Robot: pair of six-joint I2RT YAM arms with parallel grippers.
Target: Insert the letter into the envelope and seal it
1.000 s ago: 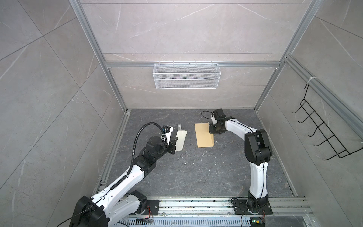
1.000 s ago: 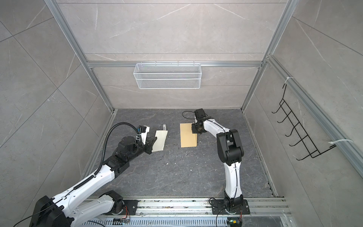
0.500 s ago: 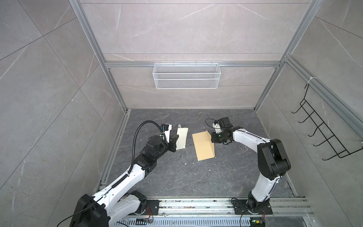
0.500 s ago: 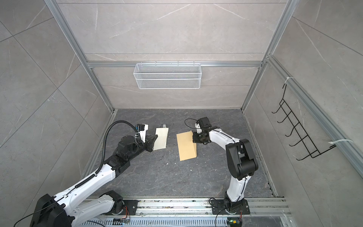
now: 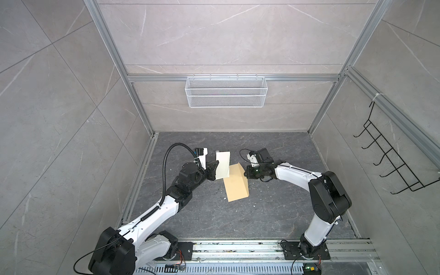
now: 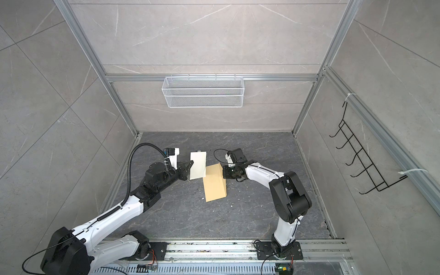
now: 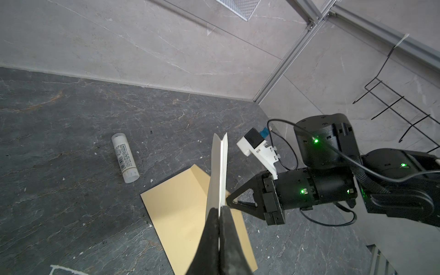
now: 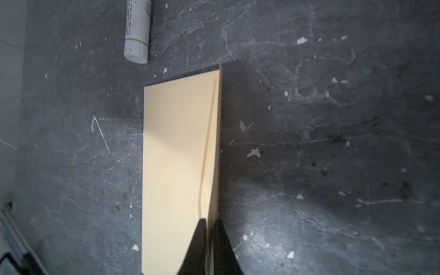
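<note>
Update on your right claw [image 8: 209, 222]: its jaws sit a slit apart with the raised flap edge of the envelope [image 5: 237, 188] running between them. From the wrist view you can't tell whether it's pinching or already letting go. A second ago that claw was squeezed tight and the envelope lay flat and square further back. Now you've dragged it toward the middle of the table [image 5: 273, 214] and swung it round. In both top views it lies skewed, flap side propped up, with the claw at about 1 o'clock from the envelope's middle.

Going outward, the letter [image 5: 223, 165] is at roughly 10 o'clock from the envelope, its near corner overlapping the envelope. It has barely shifted. Your left claw [image 7: 219, 209], at 9 o'clock of the letter, is clamped on it, holding the folded sheet up on edge. A glue stick [image 7: 125, 158] lies on the table just beyond the letter, around 11 o'clock.

My read: that drag closes the gap, so the opening is now right by the letter for the slide-in. If the right claw lets go, I'd guess the flap drops back down.
</note>
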